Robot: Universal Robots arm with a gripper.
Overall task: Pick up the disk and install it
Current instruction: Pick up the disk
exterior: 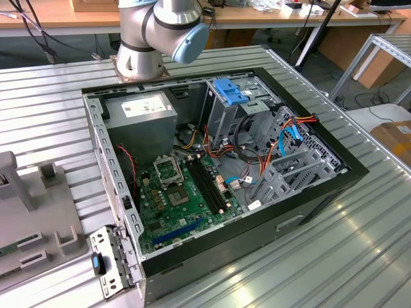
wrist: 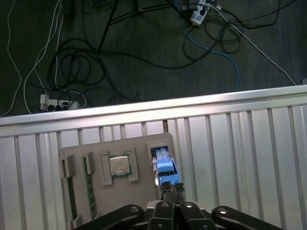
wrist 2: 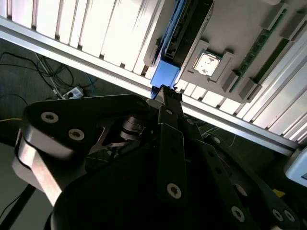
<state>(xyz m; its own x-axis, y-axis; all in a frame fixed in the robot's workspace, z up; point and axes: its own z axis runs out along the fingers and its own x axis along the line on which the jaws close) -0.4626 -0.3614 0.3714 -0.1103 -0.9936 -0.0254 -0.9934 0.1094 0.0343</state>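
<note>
Pointing down, the tool [wrist: 172, 189] hangs, tips together, just at the disk [wrist: 165, 165].

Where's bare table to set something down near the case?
Bare slatted table on the exterior view's right of the PC case; also on its left, between grey tray and arm base. Crowded: cables around the drive cage inside.
</note>
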